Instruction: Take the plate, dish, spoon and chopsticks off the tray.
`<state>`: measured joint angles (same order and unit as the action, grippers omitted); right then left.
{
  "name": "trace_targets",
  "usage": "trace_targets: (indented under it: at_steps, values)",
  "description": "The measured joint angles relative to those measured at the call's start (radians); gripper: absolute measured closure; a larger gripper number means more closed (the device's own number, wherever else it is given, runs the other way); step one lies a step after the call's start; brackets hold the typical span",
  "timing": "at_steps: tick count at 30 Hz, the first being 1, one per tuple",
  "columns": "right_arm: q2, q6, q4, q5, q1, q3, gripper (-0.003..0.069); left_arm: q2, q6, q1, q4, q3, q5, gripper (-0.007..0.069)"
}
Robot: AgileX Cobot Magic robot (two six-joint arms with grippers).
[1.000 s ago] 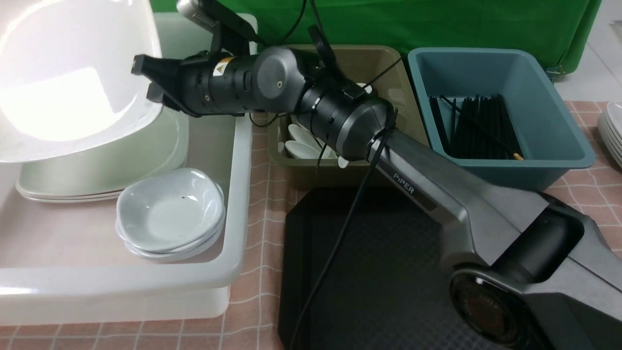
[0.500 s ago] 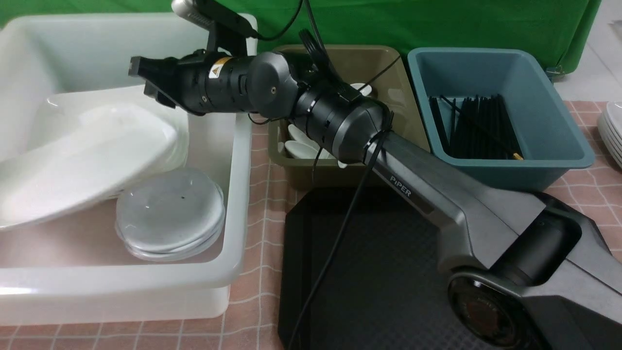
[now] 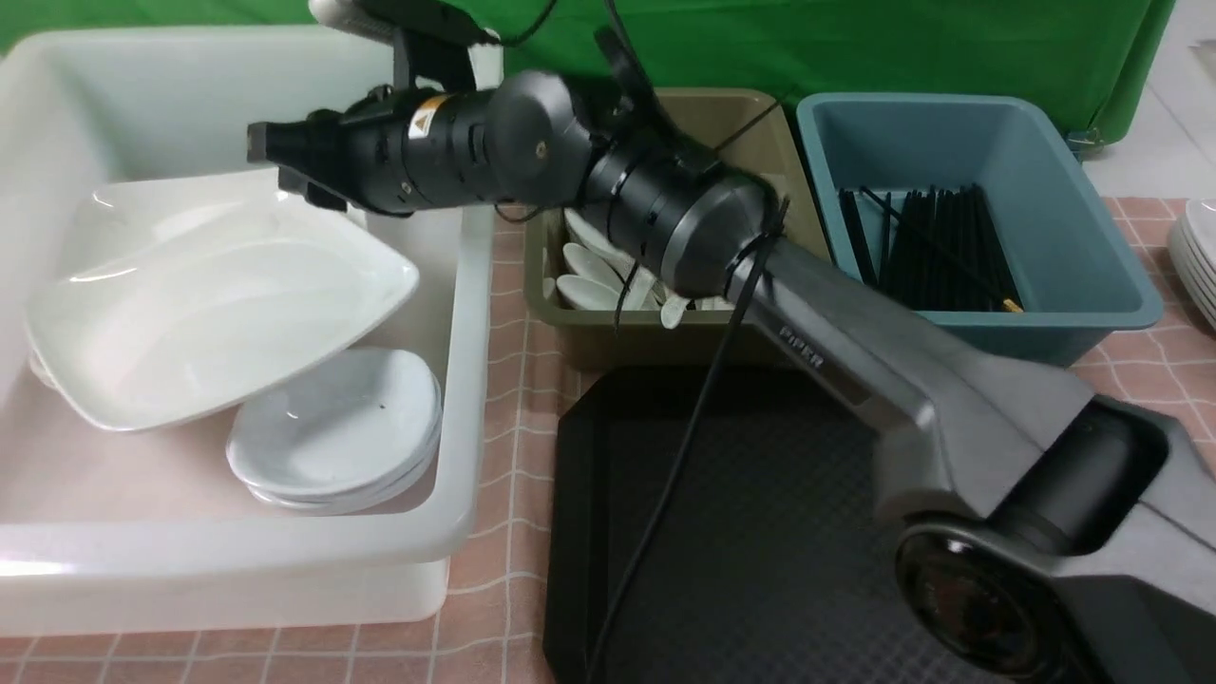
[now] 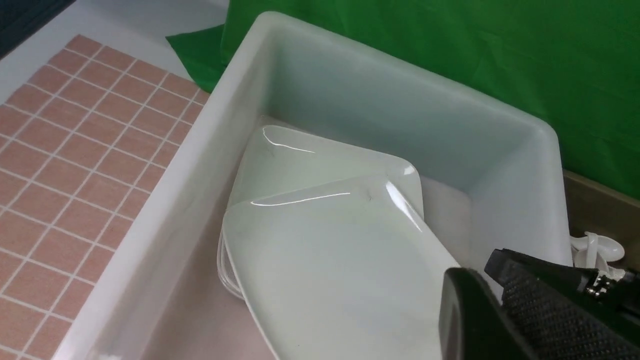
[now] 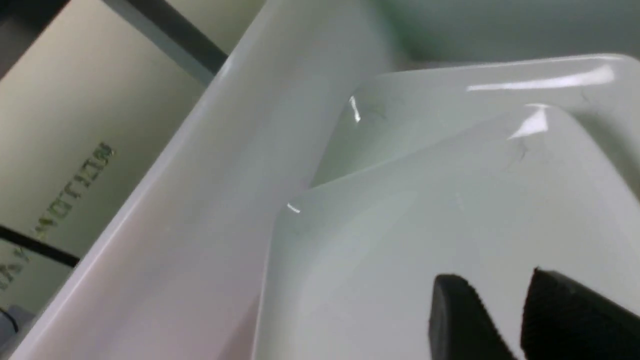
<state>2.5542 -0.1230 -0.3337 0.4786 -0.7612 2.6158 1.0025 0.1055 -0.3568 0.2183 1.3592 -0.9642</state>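
The large white plate (image 3: 218, 313) lies tilted in the white bin (image 3: 470, 380); it rests on other plates (image 4: 280, 155), and one corner hangs over a stack of small dishes (image 3: 337, 427). My right gripper (image 3: 275, 161) hovers over the plate's far right corner, open and empty (image 5: 492, 277). The left gripper (image 4: 477, 265) shows only in its wrist view, beside the plate (image 4: 325, 260); its jaws stand a narrow gap apart and hold nothing. The black tray (image 3: 760, 532) is bare. Spoons (image 3: 594, 285) lie in the olive bin and chopsticks (image 3: 936, 247) in the teal bin.
The right arm stretches across the olive bin (image 3: 741, 123) and hides part of it. The teal bin (image 3: 1073, 190) stands at the back right. A stack of white plates (image 3: 1197, 256) shows at the right edge. Green cloth hangs behind.
The plate came down from high at the left into the white bin and now lies free. The right gripper has lifted slightly.
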Motion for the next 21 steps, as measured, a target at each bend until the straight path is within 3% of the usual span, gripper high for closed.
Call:
trace_targets:
  at_steps: [4,12,16,18,21]
  values:
    - [-0.086,0.083,0.001,0.131,0.020,0.000,0.0445,0.011,-0.068,0.000,0.065,0.000,-0.022,0.0531]
    - [-0.397,0.293,0.027,0.652,0.130,0.001,0.0629,0.167,-0.171,0.000,0.166,0.000,-0.169,0.0531]
    - [-0.510,0.304,0.095,0.655,0.166,-0.023,0.0629,0.238,-0.221,0.018,0.221,0.000,-0.215,0.0566]
    - [-0.598,0.292,0.142,0.655,0.198,-0.079,0.0629,0.298,-0.235,0.074,0.201,0.000,-0.238,0.0617]
    - [-0.691,0.289,0.161,0.655,0.224,-0.182,0.0629,0.348,-0.226,0.152,0.140,0.000,-0.250,0.0630]
